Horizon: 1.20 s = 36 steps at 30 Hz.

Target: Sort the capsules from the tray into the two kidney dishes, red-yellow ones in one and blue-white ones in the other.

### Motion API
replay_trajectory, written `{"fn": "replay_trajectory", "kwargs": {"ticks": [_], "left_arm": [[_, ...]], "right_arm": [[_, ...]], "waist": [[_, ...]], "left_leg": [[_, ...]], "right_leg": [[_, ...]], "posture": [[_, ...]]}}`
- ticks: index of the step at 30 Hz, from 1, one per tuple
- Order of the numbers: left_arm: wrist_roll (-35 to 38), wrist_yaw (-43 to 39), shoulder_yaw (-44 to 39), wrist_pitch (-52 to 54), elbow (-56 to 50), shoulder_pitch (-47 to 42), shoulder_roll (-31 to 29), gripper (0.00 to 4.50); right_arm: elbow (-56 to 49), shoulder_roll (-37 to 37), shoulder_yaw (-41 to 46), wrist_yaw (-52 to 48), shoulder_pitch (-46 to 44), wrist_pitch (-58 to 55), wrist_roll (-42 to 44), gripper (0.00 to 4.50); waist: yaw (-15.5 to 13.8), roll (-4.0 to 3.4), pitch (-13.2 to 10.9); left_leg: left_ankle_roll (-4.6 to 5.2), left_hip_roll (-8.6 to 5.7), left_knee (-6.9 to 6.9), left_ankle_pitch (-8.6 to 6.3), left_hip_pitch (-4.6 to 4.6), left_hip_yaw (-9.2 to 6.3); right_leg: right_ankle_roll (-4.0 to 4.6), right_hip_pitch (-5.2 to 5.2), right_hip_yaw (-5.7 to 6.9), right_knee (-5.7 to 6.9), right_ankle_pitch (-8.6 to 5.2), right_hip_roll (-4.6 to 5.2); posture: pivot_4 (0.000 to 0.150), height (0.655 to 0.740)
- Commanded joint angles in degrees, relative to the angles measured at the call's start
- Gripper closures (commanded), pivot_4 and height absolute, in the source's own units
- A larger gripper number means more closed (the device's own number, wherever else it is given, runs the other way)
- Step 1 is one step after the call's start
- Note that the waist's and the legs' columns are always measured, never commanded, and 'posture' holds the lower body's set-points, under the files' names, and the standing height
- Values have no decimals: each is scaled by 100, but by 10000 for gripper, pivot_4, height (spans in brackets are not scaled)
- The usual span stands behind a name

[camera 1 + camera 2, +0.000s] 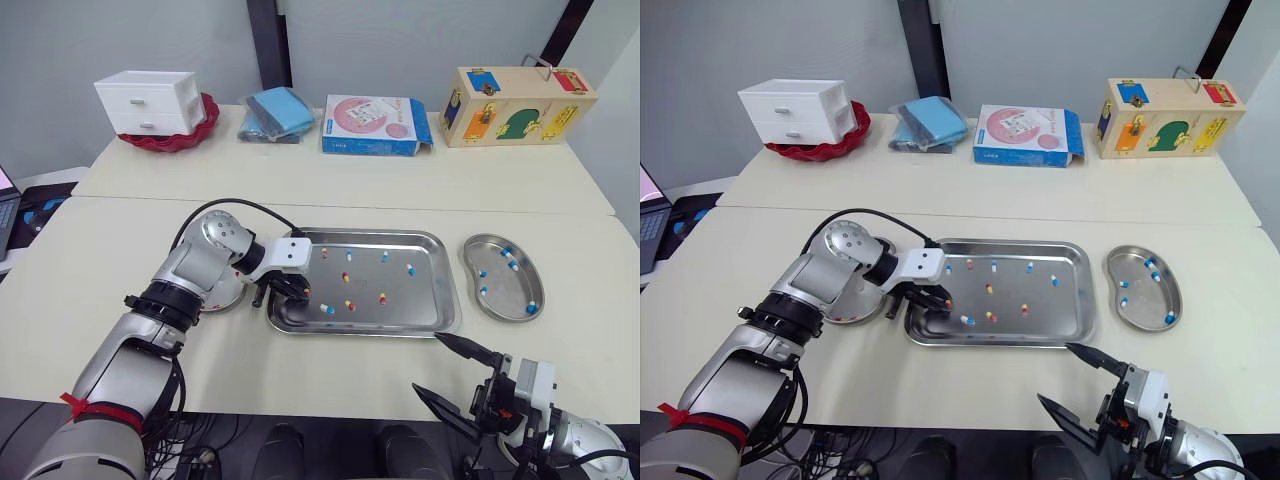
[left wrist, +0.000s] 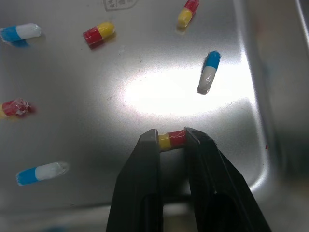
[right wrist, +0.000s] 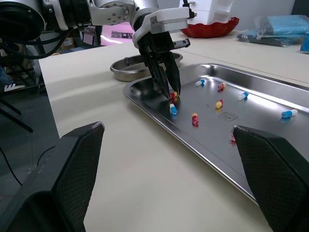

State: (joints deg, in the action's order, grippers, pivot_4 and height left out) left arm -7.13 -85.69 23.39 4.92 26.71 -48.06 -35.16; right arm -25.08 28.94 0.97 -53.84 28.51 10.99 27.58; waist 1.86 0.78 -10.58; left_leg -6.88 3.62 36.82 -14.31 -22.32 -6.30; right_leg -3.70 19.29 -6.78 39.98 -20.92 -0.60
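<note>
The steel tray (image 1: pixel 430 300) lies mid-table with several loose capsules, among them a blue-white one (image 1: pixel 327 309) and a red-yellow one (image 1: pixel 349 305). At the tray's left end my left gripper (image 1: pixel 297 290) is shut on a red-yellow capsule (image 2: pixel 173 140), low over the tray floor. Left of the tray sits one kidney dish (image 1: pixel 222 296), partly hidden by my left arm. On the tray's right stands the other kidney dish (image 1: pixel 503 295), holding several blue-white capsules (image 1: pixel 513 265). My right gripper (image 1: pixel 430 362) hangs open at the table's front edge, holding nothing.
On the far table stand a white drawer unit (image 1: pixel 150 101) on a red dish, a blue packet (image 1: pixel 276 113), a pink-blue box (image 1: pixel 375 124) and a wooden toy box (image 1: pixel 515 105). A laptop (image 1: pixel 8 205) shows at the left edge.
</note>
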Motion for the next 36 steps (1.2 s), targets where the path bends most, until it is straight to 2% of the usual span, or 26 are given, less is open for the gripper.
{"fn": "replay_trajectory", "kwargs": {"ticks": [1,16,27,36], "left_arm": [[57,-92,-10,102,-237,64,-67,39335],[657,-48,-696,1155,-1770,393,-900,39335],[1205,716,-2189,2440,-2739,1939,-2311,39335],[1462,1625,-2893,2628,-2905,2648,-2359,39335]], "right_arm": [[-190,22,23,-33,23,136,-11,0],[-345,318,23,-428,2,73,215,0],[-73,895,78,-1226,-389,-76,484,0],[362,867,67,-1452,-1044,-300,618,0]], "waist": [[0,0,0],[0,0,-2],[3,2,-6],[-19,8,-11]], "left_leg": [[0,0,0,0,0,0],[0,1,0,0,-2,0],[0,4,-1,0,0,1],[0,4,-1,0,-1,-1]], "right_leg": [[0,0,0,0,0,0],[0,1,0,0,0,0],[0,2,-1,0,0,1],[0,3,3,-1,0,2]], "posture": [[1500,7400],[1500,7400],[1500,7400],[1500,7400]]}}
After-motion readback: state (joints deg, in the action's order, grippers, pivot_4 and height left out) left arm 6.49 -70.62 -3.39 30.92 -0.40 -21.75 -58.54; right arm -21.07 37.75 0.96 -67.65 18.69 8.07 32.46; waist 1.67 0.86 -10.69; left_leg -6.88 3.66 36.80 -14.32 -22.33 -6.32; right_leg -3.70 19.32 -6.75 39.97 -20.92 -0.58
